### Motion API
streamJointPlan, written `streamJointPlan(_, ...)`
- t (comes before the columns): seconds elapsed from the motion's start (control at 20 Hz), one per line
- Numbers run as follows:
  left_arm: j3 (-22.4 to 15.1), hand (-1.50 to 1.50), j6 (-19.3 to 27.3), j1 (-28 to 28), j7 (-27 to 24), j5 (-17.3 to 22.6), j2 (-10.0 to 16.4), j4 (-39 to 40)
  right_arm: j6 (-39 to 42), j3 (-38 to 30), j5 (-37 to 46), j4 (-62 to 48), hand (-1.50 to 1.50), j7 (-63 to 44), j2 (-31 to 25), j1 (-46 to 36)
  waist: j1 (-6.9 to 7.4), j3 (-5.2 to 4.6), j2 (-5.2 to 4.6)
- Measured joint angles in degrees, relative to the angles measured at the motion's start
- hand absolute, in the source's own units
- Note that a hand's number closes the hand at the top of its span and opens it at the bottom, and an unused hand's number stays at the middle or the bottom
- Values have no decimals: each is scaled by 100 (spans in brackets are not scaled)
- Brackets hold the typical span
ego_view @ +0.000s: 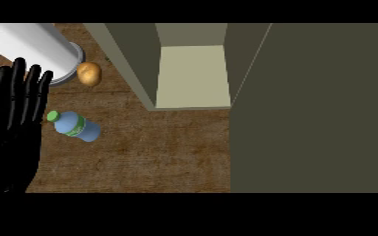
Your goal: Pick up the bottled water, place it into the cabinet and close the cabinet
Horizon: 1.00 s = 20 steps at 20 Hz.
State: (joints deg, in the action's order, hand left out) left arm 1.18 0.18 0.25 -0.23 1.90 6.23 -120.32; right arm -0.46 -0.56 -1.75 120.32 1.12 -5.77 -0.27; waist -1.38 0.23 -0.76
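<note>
Fingers (33, 90) of L hand (15, 140) straight, empty, partly cut off at edge; bottled water (77, 126) beside.

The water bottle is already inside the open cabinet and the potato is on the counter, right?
No: the head view shows the bottled water out on the counter, left of the open cabinet. The potato is on the counter.

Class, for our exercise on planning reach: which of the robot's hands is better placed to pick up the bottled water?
Left. The left hand is open at the view's left edge, just beside the bottled water lying on the counter. The right hand is not in view.
</note>
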Motion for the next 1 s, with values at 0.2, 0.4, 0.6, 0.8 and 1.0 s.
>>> streamJointPlan(0.2, 661, -150, -608, 4, -125, 803, 438, 178, 74, 14, 44, 258, -150, 15, -5, 390, 83, -16, 53)
streamJointPlan(0.4, 1283, -150, -1278, 45, 6, 1947, 864, 641, 310, 466, 31, 630, -150, -122, 20, 861, 113, -27, 81)
streamJointPlan(0.6, 1828, -150, -1825, 248, 433, 3141, 1273, 917, 546, 901, -61, 953, -150, -324, 12, 1204, 150, -28, 93)
streamJointPlan(0.8, 2265, -150, -2087, 430, 872, 3965, 1583, 899, 549, 1192, -41, 1457, -150, -859, 13, 1275, 158, -26, 93)
streamJointPlan(1.0, 2553, -150, -2096, 480, 1279, 4405, 1784, 808, 412, 1620, 204, 1907, -150, -1352, 131, 1291, 154, -25, 90)
